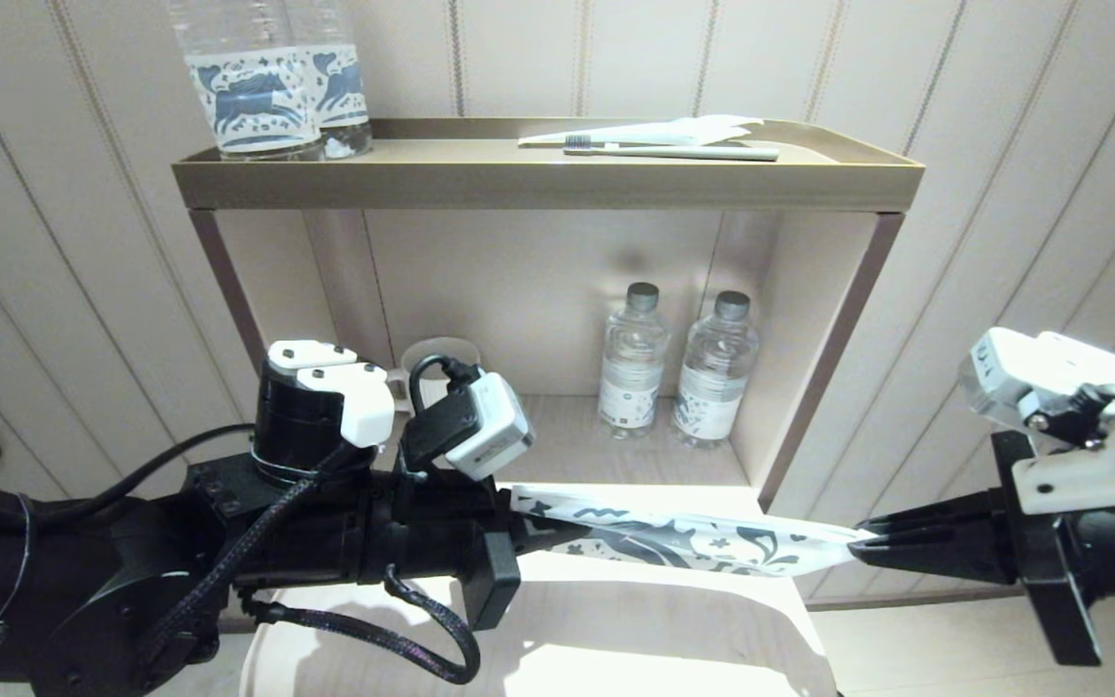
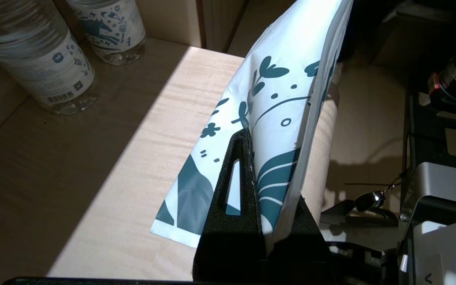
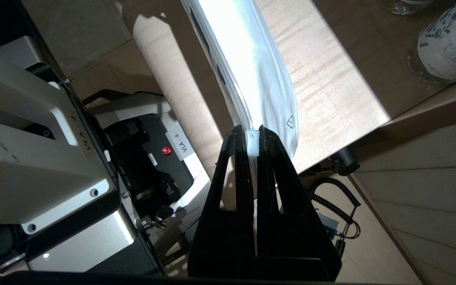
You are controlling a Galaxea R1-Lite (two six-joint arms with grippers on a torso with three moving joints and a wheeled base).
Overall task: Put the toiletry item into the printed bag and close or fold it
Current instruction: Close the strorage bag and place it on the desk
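The printed bag (image 1: 693, 542), white with dark blue flowers and leaves, hangs stretched level above the front of the lower shelf. My left gripper (image 1: 538, 523) is shut on its left end. In the left wrist view the bag (image 2: 283, 79) stands on edge between the jaws of the left gripper (image 2: 271, 170). My right gripper (image 1: 858, 550) is shut on the bag's right end. In the right wrist view the right gripper (image 3: 253, 134) pinches a small white tab at the end of the bag (image 3: 251, 59). The toiletry item is hidden.
Two water bottles (image 1: 633, 358) (image 1: 717, 368) and a cup (image 1: 436, 363) stand at the back of the lower shelf (image 1: 616, 620). The top tray (image 1: 538, 184) holds two labelled bottles (image 1: 257, 87), a grey-green toothbrush (image 1: 683, 152) and a white wrapper (image 1: 683, 131).
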